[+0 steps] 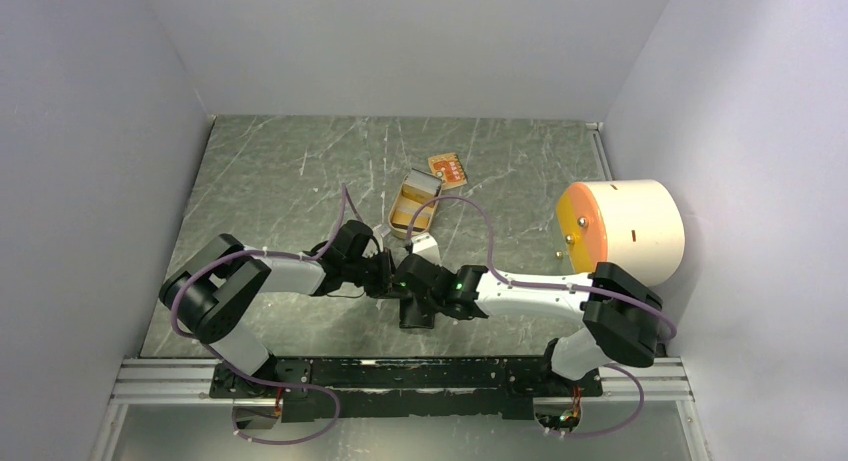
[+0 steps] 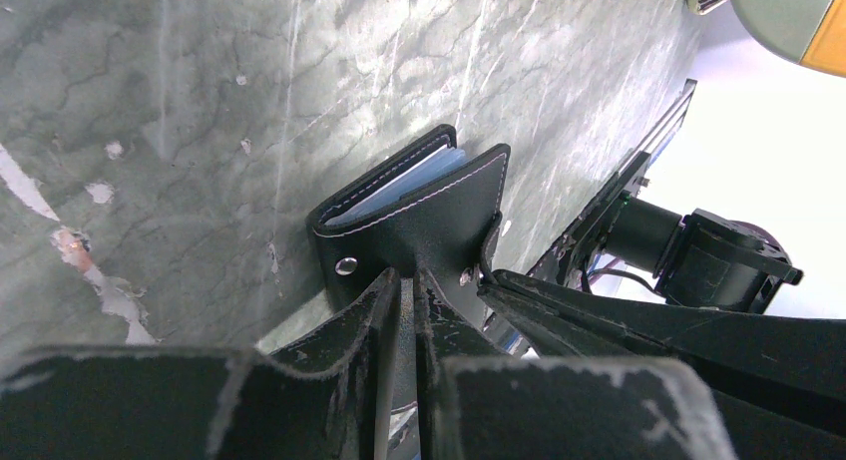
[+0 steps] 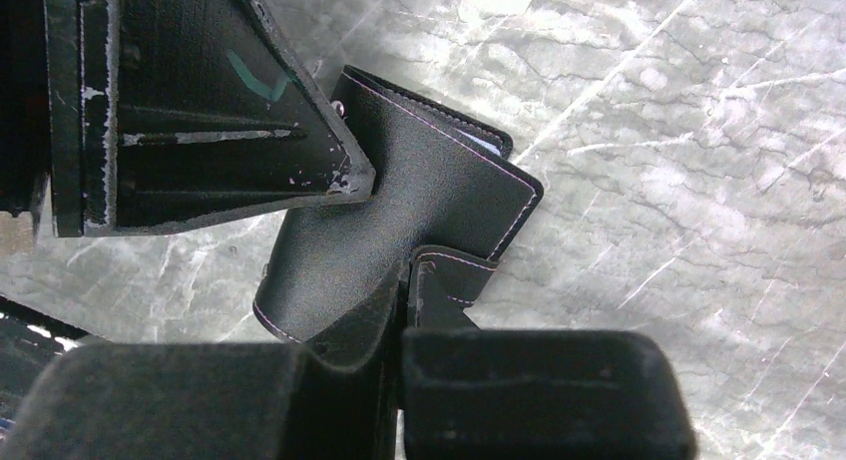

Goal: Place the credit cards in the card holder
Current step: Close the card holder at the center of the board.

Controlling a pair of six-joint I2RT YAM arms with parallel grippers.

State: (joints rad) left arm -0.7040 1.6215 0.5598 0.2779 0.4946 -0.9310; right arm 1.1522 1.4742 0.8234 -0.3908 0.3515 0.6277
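The black card holder (image 2: pixel 419 216) is folded and held just above the marble floor, with blue lining showing at its open edge. My left gripper (image 2: pixel 407 278) is shut on its lower flap, between the two snaps. My right gripper (image 3: pixel 407 272) is shut on the card holder's snap tab (image 3: pixel 454 270). In the top view both grippers (image 1: pixel 385 276) (image 1: pixel 407 281) meet at the middle, with the card holder (image 1: pixel 415 314) dark below them. A pale grey-white part of my right arm shows just behind them. A tan-orange card (image 1: pixel 447 167) lies further back.
A tan-gold open tin (image 1: pixel 415 203) stands between the grippers and the card. A large white cylinder with an orange face (image 1: pixel 622 231) stands at the right. Grey walls enclose the floor on three sides, and a black rail (image 1: pixel 420 373) runs along the near edge.
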